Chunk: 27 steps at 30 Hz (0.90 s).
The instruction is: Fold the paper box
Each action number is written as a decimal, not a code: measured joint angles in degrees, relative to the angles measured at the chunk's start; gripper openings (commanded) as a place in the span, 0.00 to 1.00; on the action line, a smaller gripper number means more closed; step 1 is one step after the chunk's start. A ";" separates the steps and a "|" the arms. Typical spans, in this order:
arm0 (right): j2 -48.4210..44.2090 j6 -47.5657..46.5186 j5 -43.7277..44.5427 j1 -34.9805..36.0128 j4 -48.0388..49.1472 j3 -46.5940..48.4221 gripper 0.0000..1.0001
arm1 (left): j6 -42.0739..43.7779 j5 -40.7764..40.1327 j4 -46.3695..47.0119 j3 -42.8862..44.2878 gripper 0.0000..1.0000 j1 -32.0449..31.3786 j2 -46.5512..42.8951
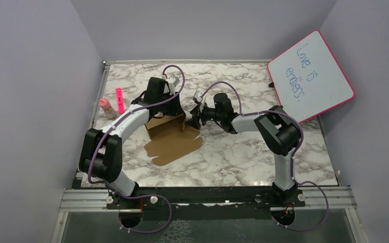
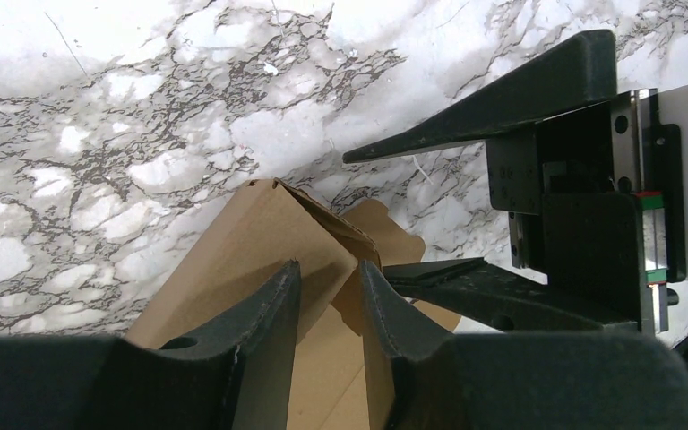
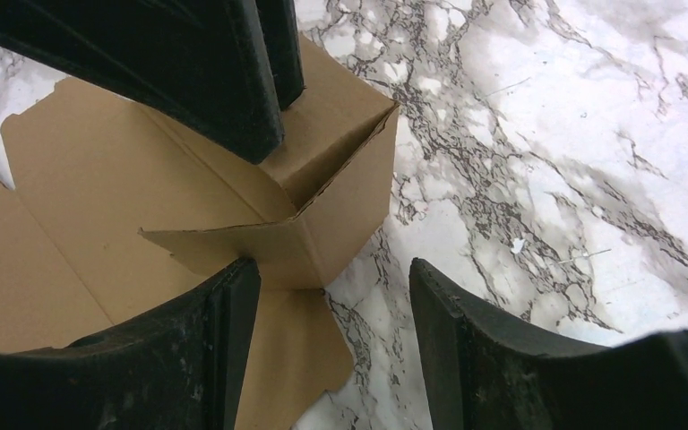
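- Left gripper [image 2: 327, 269]: we see its jaws narrowed, pinching a raised wall of the paper box [image 3: 340, 206].
- Right gripper [image 3: 331, 269]: jaws wide, gripping nothing; the box's folded corner sits just ahead of its gap.

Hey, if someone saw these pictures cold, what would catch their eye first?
Mid-table lies the half-folded brown paper box, several walls and flaps raised and the rest flat on the marble table. The left gripper pinches one raised wall, while the right gripper hangs open just beside the box's corner. At the far right, a pink-framed whiteboard with blue handwriting sits tilted.
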 measured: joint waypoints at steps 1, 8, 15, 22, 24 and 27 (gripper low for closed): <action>0.28 0.04 -0.22 0.00 0.11 0.17 0.67 | 0.00 0.00 0.00 0.00 0.32 0.00 0.02; 2.71 1.88 -0.52 0.11 1.95 1.60 0.67 | -0.02 0.42 0.00 0.20 0.32 0.00 0.24; 4.63 3.15 -0.70 0.11 3.37 3.32 0.66 | -0.02 0.52 0.00 0.20 0.32 0.00 0.28; 6.47 3.65 -1.20 0.39 3.67 5.29 0.61 | -0.04 0.83 0.02 0.22 0.32 0.02 0.50; 7.02 3.67 -1.18 0.48 3.65 5.90 0.59 | -0.04 0.94 0.02 0.31 0.32 0.00 0.61; 7.50 3.82 -1.16 0.55 3.58 6.45 0.56 | -0.07 1.11 0.02 0.50 0.34 0.00 0.70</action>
